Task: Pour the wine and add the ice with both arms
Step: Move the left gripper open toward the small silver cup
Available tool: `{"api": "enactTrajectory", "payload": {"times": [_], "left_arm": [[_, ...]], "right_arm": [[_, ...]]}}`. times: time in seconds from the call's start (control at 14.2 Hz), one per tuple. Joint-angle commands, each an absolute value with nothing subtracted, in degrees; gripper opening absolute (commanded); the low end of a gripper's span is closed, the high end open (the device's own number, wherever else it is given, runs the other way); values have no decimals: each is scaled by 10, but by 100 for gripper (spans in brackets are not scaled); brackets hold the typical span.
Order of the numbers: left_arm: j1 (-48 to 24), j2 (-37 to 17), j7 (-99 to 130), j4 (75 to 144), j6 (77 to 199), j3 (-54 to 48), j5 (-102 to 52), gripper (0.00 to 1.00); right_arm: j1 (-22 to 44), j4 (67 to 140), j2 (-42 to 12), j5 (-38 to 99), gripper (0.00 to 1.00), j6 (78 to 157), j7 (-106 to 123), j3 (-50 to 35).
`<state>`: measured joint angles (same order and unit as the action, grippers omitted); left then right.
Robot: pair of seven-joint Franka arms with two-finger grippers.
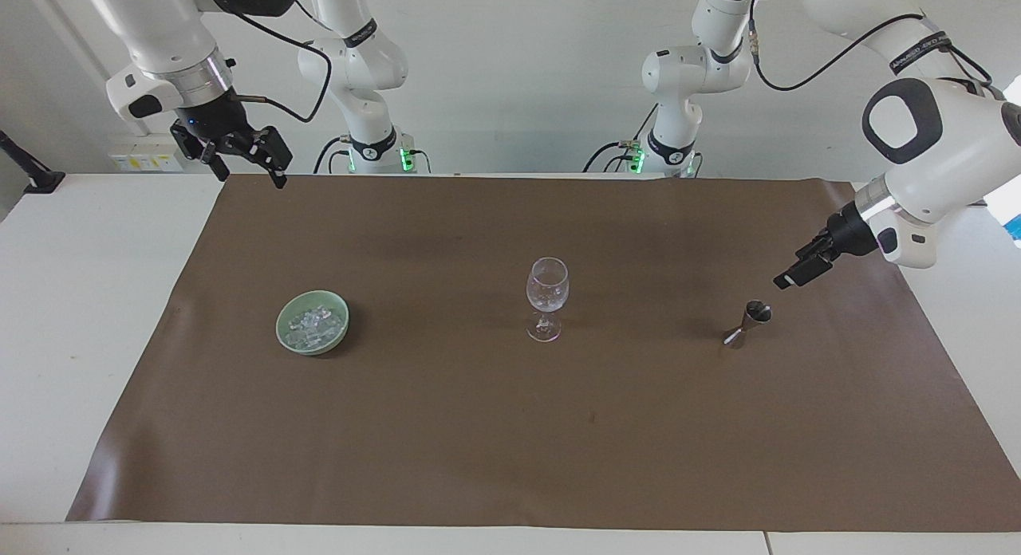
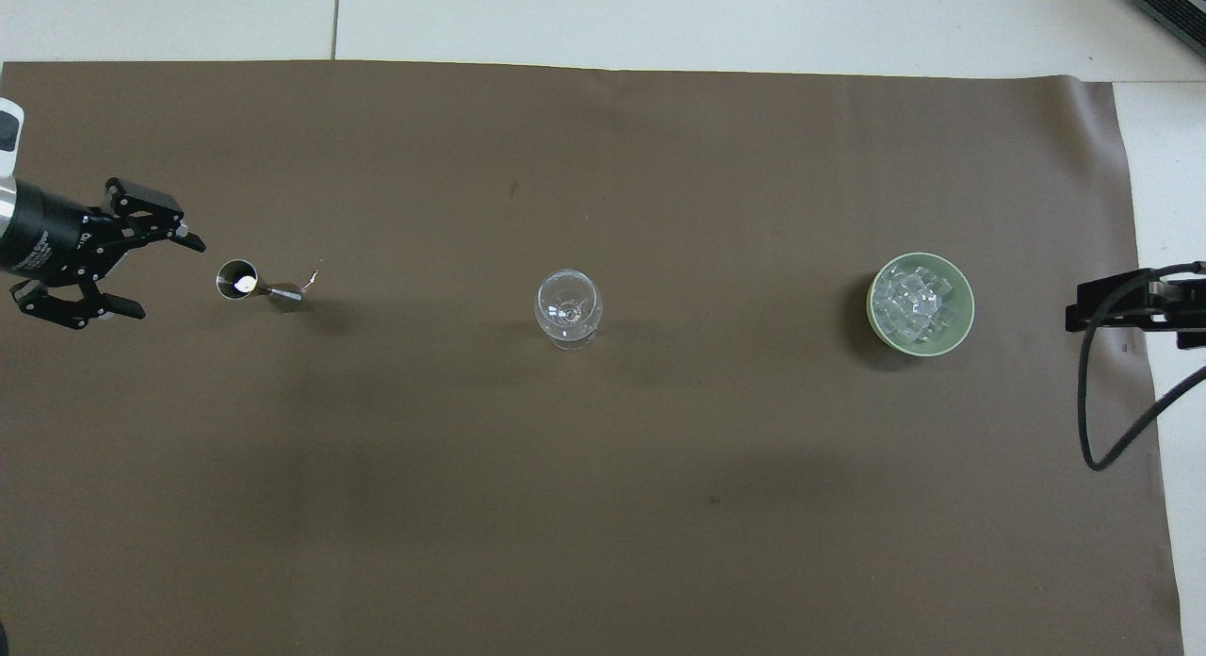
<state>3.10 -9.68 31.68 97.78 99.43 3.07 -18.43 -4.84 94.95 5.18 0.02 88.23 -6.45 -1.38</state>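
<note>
- Ice point(image 1: 313, 322) sits piled in a green bowl point(image 1: 287, 338) toward the right arm's end, ready for scooping.
- Left gripper point(image 2: 141, 271), fingers spread and empty, hovers beside the jigger point(image 1: 747, 323).
- Right gripper point(image 1: 243, 158) waits, open and empty.

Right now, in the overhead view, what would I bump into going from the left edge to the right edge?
Black left gripper, open → small silver metal jigger → clear stemmed wine glass → pale green bowl of clear ice → black right gripper.
</note>
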Motion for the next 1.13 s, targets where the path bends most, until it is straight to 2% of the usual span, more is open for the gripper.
{"api": "enactTrajectory", "payload": {"times": [0.0,0.42,1.06], "left_arm": [[40,-69,323,1061,1059,27,-211,100],[84,-86,340,1062,1070,27,-297,100],[132,-186,461,977,1028,27,-373,100]], "right_arm": [[-52,953,59,3,100,876,-49,-16],[-52,953,59,3,100,876,-50,-16],[-52,953,60,3,100,876,-49,-16]]}}
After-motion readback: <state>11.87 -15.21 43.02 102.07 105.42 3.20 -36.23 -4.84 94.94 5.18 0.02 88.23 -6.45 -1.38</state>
